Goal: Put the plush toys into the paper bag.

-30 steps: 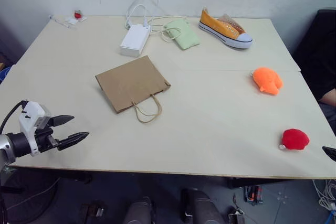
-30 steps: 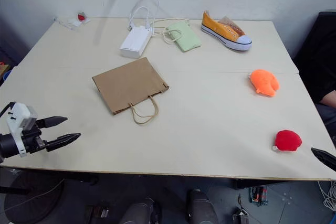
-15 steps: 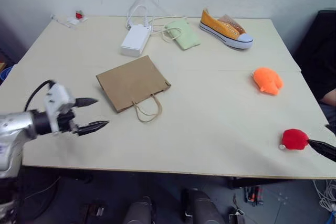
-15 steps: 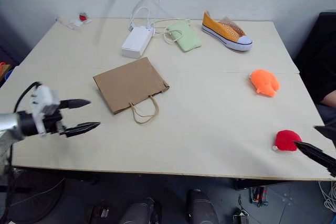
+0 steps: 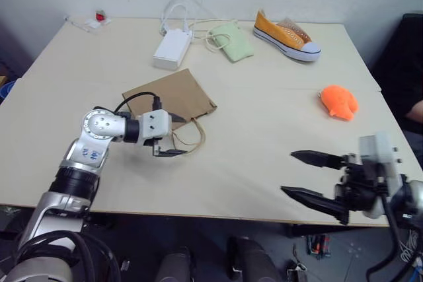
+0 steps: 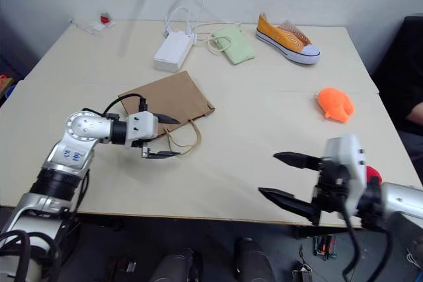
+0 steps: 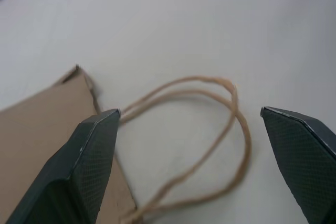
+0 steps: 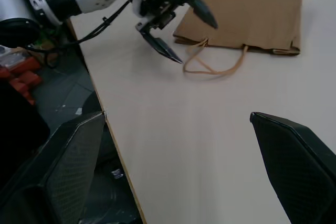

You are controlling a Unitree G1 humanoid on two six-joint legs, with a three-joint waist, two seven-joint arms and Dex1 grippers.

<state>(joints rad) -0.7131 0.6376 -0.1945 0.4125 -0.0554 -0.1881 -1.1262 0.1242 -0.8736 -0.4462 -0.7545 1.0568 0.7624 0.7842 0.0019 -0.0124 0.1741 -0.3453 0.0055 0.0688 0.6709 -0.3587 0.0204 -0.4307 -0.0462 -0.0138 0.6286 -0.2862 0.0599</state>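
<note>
Hovering well above the near edge of the table, the right claw is standing released and empty, its two black fingers spread wide apart. The red plush toy is lying just behind it, mostly hidden by the wrist, with a sliver peeking out. Farther in, the left claw is likewise gaping and gripping nothing, poised at the mouth end of the brown paper bag, its fingers straddling the twisted cord handles without clearly touching them. The bag is lying flat and collapsed on the table; being thin, light kraft paper, it is likely to slide or crumple under a push, so the cord loops or the top lip look like the best places to take hold. Beyond, well apart to the right, the orange plush toy is sitting alone; soft and squashy, it should tolerate a pinch across its middle.
</note>
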